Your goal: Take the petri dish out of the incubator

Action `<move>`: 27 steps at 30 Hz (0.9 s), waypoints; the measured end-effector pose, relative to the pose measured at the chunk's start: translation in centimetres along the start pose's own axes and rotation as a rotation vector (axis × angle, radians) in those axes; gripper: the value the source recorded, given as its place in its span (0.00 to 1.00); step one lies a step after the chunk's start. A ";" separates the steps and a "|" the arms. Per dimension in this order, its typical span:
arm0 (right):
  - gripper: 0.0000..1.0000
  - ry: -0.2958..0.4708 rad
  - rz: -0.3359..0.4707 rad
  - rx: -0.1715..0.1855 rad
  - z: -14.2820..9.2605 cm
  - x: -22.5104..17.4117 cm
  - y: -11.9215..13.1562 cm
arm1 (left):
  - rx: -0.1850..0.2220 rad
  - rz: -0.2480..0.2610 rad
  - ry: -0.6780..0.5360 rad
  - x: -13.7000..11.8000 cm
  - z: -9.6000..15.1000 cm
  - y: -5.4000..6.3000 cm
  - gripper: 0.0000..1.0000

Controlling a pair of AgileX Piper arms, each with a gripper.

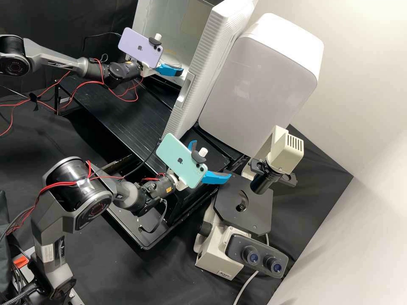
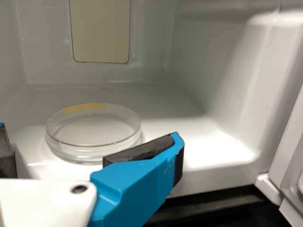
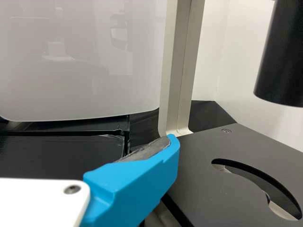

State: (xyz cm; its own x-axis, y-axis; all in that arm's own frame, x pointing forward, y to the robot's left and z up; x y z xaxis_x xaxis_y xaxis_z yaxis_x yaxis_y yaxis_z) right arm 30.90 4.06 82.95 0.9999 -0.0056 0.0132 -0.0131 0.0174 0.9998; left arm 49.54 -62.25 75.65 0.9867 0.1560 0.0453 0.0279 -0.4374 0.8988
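Observation:
A clear, round petri dish with a yellow strip on its far rim lies on the white floor of the incubator. The incubator's chamber is at the back of the bench, and its door stands swung open. My left gripper is open at the chamber mouth, just short of the dish, with a blue finger at the threshold. My right gripper is open and holds nothing. Its blue finger hovers by the edge of the microscope stage, in front of a white box.
A white microscope with a black stage stands at the front right. A black ridged platform runs from the incubator toward the front. Red cables trail along the left arm. A white box's pale panel stands behind the right gripper.

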 end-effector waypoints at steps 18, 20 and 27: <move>1.00 0.000 0.000 0.000 0.0 0.0 0.0 | 0.009 0.035 0.009 0.3 0.2 2.1 0.00; 1.00 0.000 0.000 0.000 0.0 0.0 0.0 | 0.014 0.041 0.010 0.4 0.1 2.4 0.00; 1.00 0.000 0.000 0.000 0.0 0.0 0.0 | 0.036 0.051 0.012 0.5 0.1 2.8 0.00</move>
State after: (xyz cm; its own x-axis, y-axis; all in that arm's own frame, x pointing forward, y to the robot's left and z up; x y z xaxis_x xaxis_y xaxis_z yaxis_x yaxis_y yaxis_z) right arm 30.90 4.06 82.95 0.9999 -0.0056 0.0132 -0.0131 0.0174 0.9998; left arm 50.12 -63.46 78.18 0.9851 0.1432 0.0955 -0.0159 -0.4767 0.8789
